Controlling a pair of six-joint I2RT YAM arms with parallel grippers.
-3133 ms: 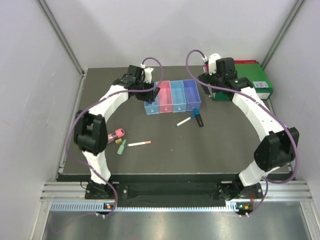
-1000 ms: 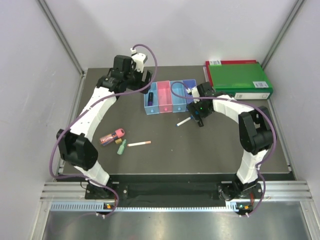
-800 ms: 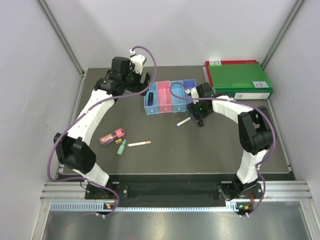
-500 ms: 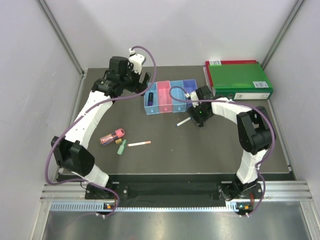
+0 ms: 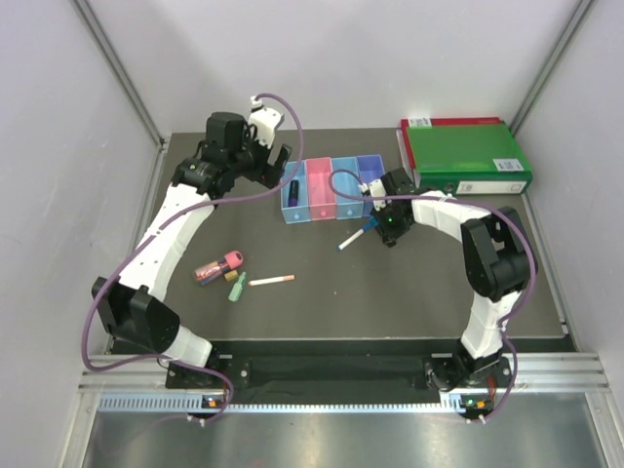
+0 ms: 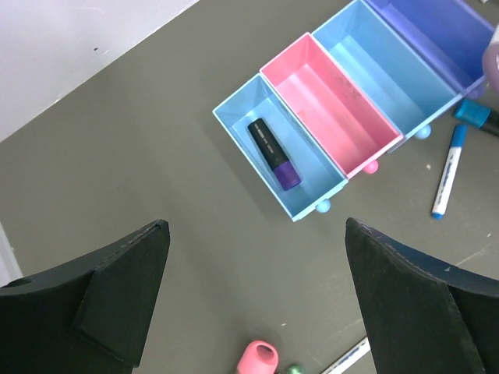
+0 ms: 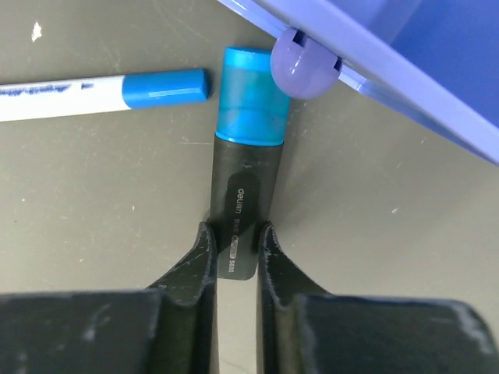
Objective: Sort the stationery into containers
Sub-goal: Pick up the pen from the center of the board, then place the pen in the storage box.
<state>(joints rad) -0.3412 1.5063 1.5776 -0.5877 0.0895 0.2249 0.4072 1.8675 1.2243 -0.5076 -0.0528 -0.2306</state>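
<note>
The row of four containers (image 5: 320,190) stands at the table's back middle. A purple-black highlighter (image 6: 273,142) lies in the left light-blue box (image 6: 308,204). Just in front of the purple box (image 7: 405,62), my right gripper (image 7: 234,234) is shut on the dark highlighter with a blue cap (image 7: 245,179), which lies on the table. A white pen with a blue end (image 7: 101,93) lies beside it. My left gripper (image 6: 257,234) hangs open, high above the table left of the boxes, holding nothing.
A pink highlighter (image 5: 219,265), a green one (image 5: 237,286) and a white pen with a pink end (image 5: 271,280) lie at the front left. A large green binder (image 5: 468,156) lies at the back right, close behind the right arm.
My right gripper has shut on the blue-capped highlighter. The white blue-ended pen shifted slightly left. My left arm drew back to the left, away from the boxes, its jaws fully open.
</note>
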